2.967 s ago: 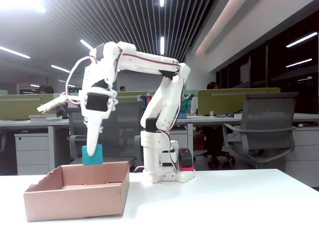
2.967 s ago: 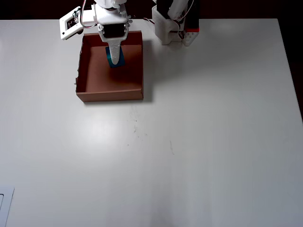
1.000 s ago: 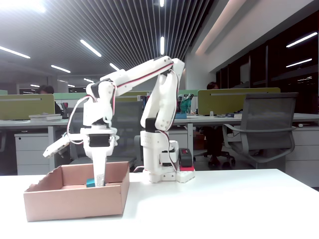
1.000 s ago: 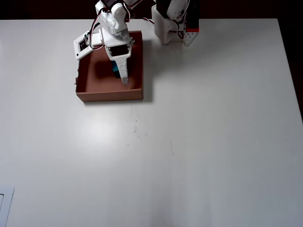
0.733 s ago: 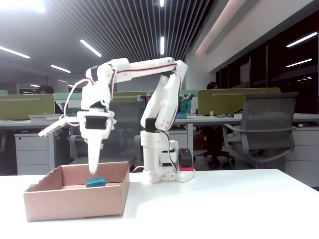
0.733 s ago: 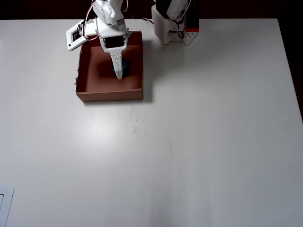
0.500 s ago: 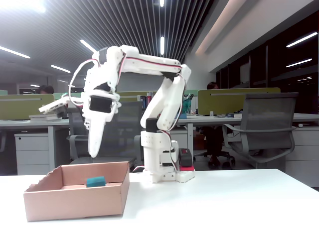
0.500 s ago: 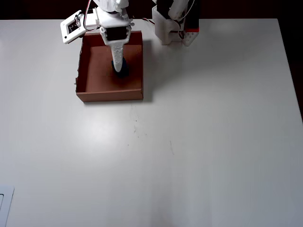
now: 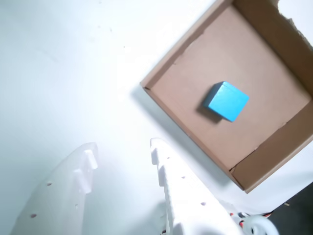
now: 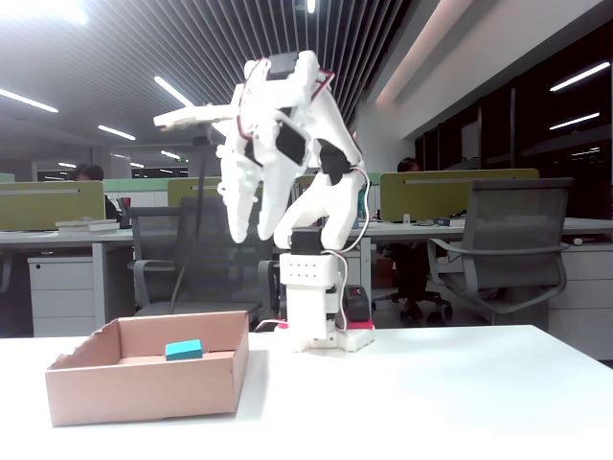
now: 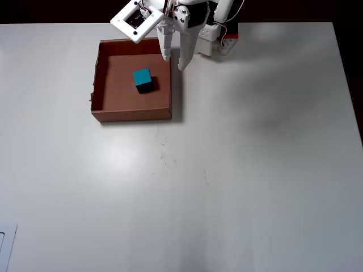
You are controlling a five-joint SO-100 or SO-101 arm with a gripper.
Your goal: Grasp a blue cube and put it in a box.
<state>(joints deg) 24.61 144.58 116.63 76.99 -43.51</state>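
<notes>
While blue cube (image 11: 143, 79) is sitting on box (image 11: 131, 113) floor, near middle, nothing is touching it. Gripper (image 11: 174, 60) is hanging released, fingers spread, empty, raised above table (image 11: 238, 170) at box's right wall in overhead view. Wrist view is showing cube (image 9: 226, 101) inside box (image 9: 183, 125), white fingers (image 9: 168, 171) apart over bare table outside it. Fixed view is showing arm folded high, gripper (image 10: 260, 233) pointing down, box (image 10: 144, 388) at left with cube (image 10: 183, 350) just peeking over wall.
</notes>
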